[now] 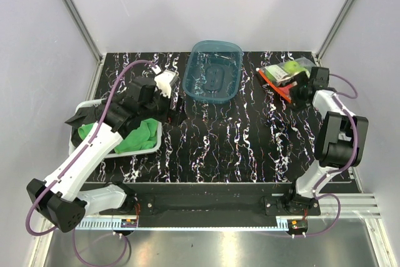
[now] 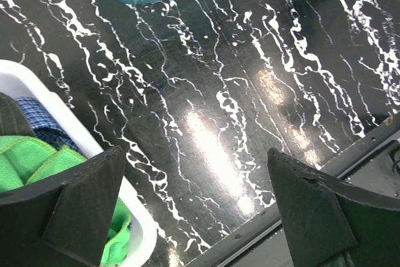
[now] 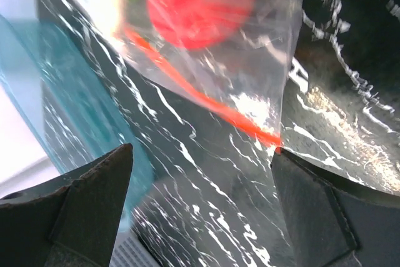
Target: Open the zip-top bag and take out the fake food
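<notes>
Zip-top bag [image 1: 284, 73] of fake food [image 3: 200, 4] upper right, right gripper [image 3: 201, 152] beside it, jaws spread wide, left gripper [image 2: 197, 153] centre left, jaws spread wide

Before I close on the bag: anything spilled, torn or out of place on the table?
Nothing stands out. The zip-top bag lies at the far right with the fake food inside, none loose on the table. The teal tub sits upright, and the green cloth is in the white tray.
</notes>
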